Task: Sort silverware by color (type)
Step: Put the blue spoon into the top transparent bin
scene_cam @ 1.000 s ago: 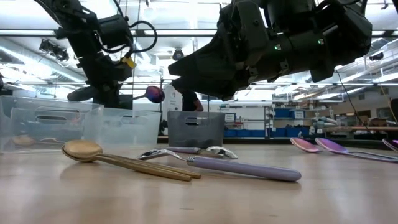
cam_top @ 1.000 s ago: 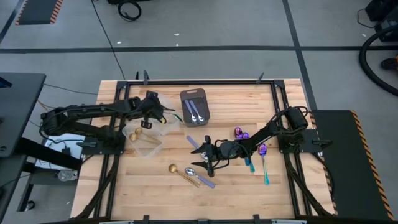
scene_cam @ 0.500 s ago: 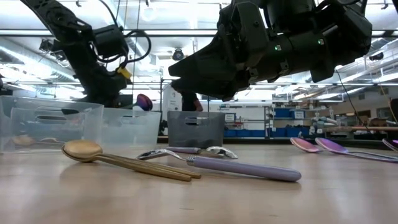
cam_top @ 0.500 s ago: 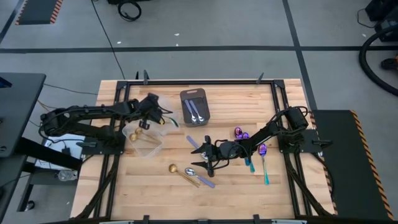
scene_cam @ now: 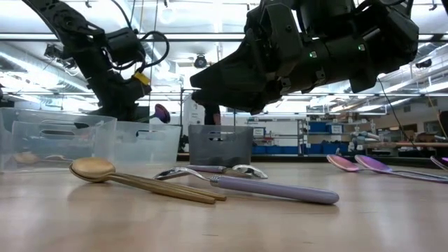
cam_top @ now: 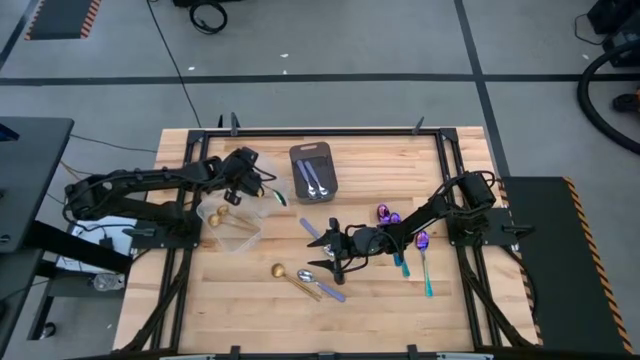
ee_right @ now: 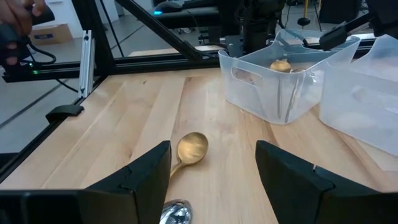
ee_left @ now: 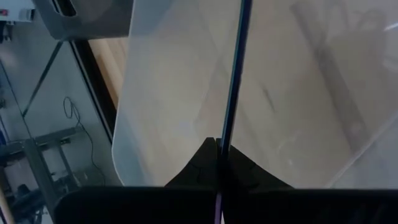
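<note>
Two clear plastic tubs (cam_top: 232, 222) sit side by side under and just beside my left tool. A dark grey tray (cam_top: 314, 172) lies near it, farther toward my right tool, on the wooden table (cam_top: 380, 310).

The left gripper (cam_top: 262, 190) is hanging over a clear tub (cam_top: 258, 185) and holding a teal-handled spoon (cam_top: 279, 198). Beside it, another tub (cam_top: 231, 226) is keeping gold spoons (cam_top: 224, 214). The right gripper (cam_top: 334, 253) is hovering above a gold spoon (cam_top: 292, 277) and a silver spoon (cam_top: 312, 281). A grey tray (cam_top: 315, 171) is sitting behind.
</note>
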